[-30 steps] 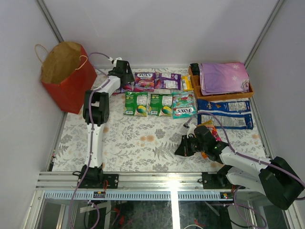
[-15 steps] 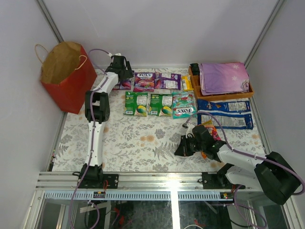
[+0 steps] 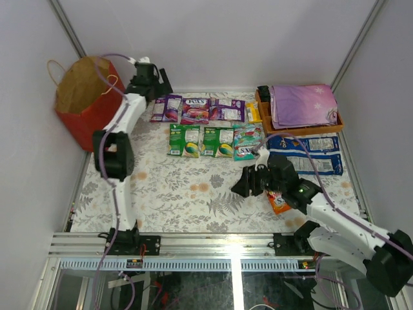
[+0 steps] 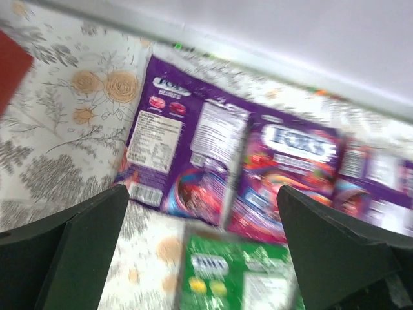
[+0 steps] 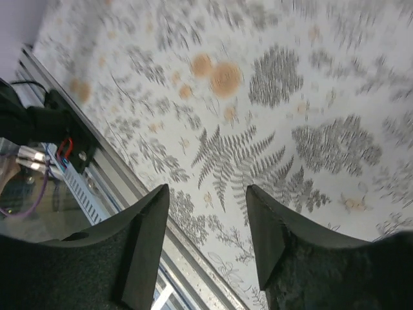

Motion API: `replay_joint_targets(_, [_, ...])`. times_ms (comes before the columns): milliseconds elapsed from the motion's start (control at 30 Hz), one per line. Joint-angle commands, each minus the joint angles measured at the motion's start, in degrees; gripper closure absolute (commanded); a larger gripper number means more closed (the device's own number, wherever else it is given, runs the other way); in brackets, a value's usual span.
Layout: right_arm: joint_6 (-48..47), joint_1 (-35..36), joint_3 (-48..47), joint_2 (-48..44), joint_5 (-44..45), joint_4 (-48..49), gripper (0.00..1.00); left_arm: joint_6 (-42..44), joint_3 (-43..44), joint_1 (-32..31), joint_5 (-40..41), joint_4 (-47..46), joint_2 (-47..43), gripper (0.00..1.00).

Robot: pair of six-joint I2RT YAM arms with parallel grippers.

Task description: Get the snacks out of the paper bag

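Left arm is up off the back row since half a second ago and has swung toward the paper bag [image 3: 90, 106]. The leftmost purple packet [image 3: 166, 108], which it was covering, is now in plain view. Right arm has risen too. The orange packet [image 3: 279, 201] now lies flat on the table [image 3: 181, 194], just on the near side of its forearm.

Left gripper [image 4: 201, 194]: jaws spread wide, nothing between them (wrist view is motion-blurred, but the gap is clear). It hangs above the leftmost purple packet, near the bag's right side. A red corner of the bag shows at the left edge of the wrist view.

Right gripper [image 5: 206, 190]: also spread and empty, over bare floral tabletop close to the table's front edge.

Paper bag: upright in the far left corner, mouth open upward, brown inside showing. Can't tell from above whether anything is in it.

Snacks on the table:
- Three purple packets [image 3: 195, 110] along the back.
- Two green packets [image 3: 184, 140] and a teal packet [image 3: 248, 141] in the row in front, side by side.
- Two blue-and-white packs [image 3: 303, 143] lying one in front of the other at the right, just in front of the wooden tray [image 3: 293, 132].

The tray holds the folded purple cloth [image 3: 303, 104].
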State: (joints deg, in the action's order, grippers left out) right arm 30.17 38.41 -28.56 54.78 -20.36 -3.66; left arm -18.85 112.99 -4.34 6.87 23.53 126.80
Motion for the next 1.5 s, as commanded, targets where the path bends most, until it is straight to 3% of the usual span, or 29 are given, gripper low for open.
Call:
replay_joint_targets(0, [-5.2, -3.2, -6.6, -9.3, 3.8, -8.3, 0.38, -3.9, -10.1, -2.6, -5.0, -7.1, -21.5, 0.0])
replay_joint_targets(133, [-6.3, -9.4, -9.7, -13.5, 3.8, -14.3, 0.38, -4.3, -29.1, -13.2, -6.1, -15.4, -38.4, 0.0])
replay_joint_targets(267, [-6.2, -16.5, -11.3, -12.8, -1.7, -17.7, 0.39, -8.1, -43.4, -24.9, -6.6, -22.0, -46.1, 0.0])
replay_joint_targets(400, [-7.9, -26.9, -12.2, -13.5, -6.8, -20.6, 0.39, -9.7, -48.9, -36.7, -5.9, -26.0, -44.1, 0.0])
replay_joint_targets(567, [0.5, -37.4, -7.4, -14.5, -17.7, -14.6, 0.41, -9.4, -47.4, -46.1, -6.7, -26.7, -34.7, 0.0])
replay_joint_targets(700, [10.4, -51.4, -0.2, -13.5, -29.8, -4.6, 0.48, -10.0, -47.0, -48.9, -9.6, -30.7, -29.3, 0.0])
replay_joint_targets(800, [11.2, -56.9, 0.3, -14.0, -31.4, -5.3, 0.51, -10.1, -47.4, -49.8, -12.1, -33.8, -26.5, 0.02])
replay_joint_targets(1000, [11.4, -57.2, 0.3, -18.6, -26.8, -7.1, 0.53, -11.2, -46.5, -50.3, -11.8, -37.7, -21.0, 0.04])
replay_joint_targets(1133, [11.4, -57.2, 0.8, -20.5, -25.9, -8.0, 0.55, -11.5, -42.3, -50.3, -13.6, -37.4, -14.9, 0.19])
replay_joint_targets(1467, [13.0, -57.2, 2.8, -20.0, -26.5, -4.7, 0.61, -10.5, -36.0, -50.2, -15.0, -36.9, -8.1, 0.33])
